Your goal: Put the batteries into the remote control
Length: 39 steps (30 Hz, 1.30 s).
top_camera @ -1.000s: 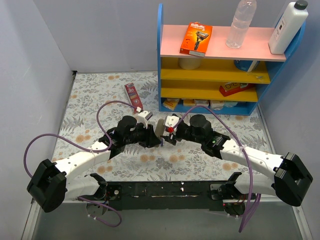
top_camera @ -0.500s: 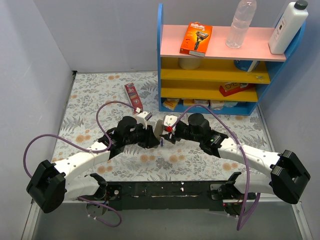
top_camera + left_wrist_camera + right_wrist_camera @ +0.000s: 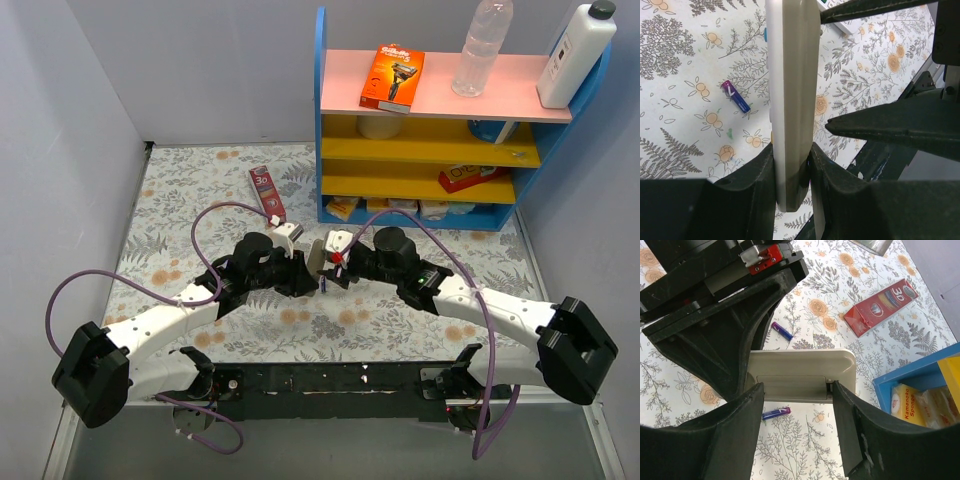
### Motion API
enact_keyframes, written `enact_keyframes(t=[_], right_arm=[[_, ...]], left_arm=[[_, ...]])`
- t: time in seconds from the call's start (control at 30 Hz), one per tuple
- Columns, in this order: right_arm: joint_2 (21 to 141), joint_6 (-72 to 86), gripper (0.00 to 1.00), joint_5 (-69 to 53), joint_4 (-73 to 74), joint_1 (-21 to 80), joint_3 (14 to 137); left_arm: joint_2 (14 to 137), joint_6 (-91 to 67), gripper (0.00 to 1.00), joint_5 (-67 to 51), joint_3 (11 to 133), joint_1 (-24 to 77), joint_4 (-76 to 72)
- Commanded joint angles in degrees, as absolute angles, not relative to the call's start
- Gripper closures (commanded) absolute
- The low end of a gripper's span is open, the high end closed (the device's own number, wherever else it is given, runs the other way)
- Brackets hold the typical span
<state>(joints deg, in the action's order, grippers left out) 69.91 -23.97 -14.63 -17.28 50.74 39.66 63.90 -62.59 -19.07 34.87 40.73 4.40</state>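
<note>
A lab test booth: grey partition walls [image 3: 60, 150], staged product shelf [image 3: 321, 120].

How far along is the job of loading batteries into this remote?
Done: the left gripper clamps the remote control edge-on above the table. In hand: the right gripper, open, straddles its battery cover, which looks still closed. Left: two batteries lie on the table, none loaded.

Top view high, looking down; wrist views close, share remote control [image 3: 800, 371].
</note>
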Motion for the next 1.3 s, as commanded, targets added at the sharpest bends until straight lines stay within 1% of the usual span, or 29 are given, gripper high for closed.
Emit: enact_keyframes(t=[0.0,0.1,0.13,0.23,0.33,0.37,0.43,0.47,0.53,0.57,0.77,0.97,1.2,1.27], right_arm=[[71.9,-22.1,0.35,-10.9,-18.3,50.7,41.1],[73.0,-22.2,0.35,-13.5,-18.1,50.7,41.5],[73.8,-22.4,0.36,-16.4,-17.7,50.7,41.7],[75.7,-22.8,0.39,-23.8,-14.9,50.8,43.6],[77.3,-23.5,0.44,-29.8,-10.9,50.7,45.6],[77.7,-23.6,0.49,-30.9,-10.4,50.9,45.8],[78.1,-23.6,0.56,-33.6,-9.4,50.9,46.1],[78.3,-23.5,0.61,-34.1,-9.1,51.0,46.1],[78.7,-23.4,0.65,-35.2,-8.4,51.2,46.1],[78.8,-23.2,0.69,-35.2,-8.3,51.2,46.1],[78.6,-21.8,0.78,-35.7,-9.8,51.3,45.1],[78.6,-20.7,0.82,-36.5,-10.7,51.3,45.4],[78.5,-20.6,0.83,-36.0,-10.7,51.4,45.4],[78.1,-20.3,0.82,-34.1,-10.8,51.2,44.8]], left_arm=[[60.1,-60.0,1.00,-23.1,37.3,41.6,0.4],[59.3,-59.0,1.00,-24.0,37.1,41.8,0.4],[59.2,-58.9,1.00,-24.4,37.0,41.9,0.3],[59.0,-58.6,1.00,-24.1,37.0,42.3,-1.7],[59.2,-59.1,1.00,-22.9,36.7,42.4,-2.4],[59.2,-59.2,1.00,-22.7,36.5,42.4,-2.7],[59.4,-60.1,1.00,-21.5,36.1,42.4,-3.5],[59.6,-60.3,1.00,-20.3,36.1,42.4,-3.7],[60.3,-60.7,1.00,-18.8,36.3,42.4,-3.7],[60.6,-60.9,1.00,-17.6,36.4,42.4,-3.6],[60.5,-62.1,1.00,-13.6,36.1,42.5,-3.0],[60.9,-62.4,1.00,-10.0,36.5,42.4,-0.4],[61.0,-63.6,1.00,-6.4,36.4,42.4,2.8],[60.7,-63.5,1.00,-6.4,36.2,42.4,2.9]])
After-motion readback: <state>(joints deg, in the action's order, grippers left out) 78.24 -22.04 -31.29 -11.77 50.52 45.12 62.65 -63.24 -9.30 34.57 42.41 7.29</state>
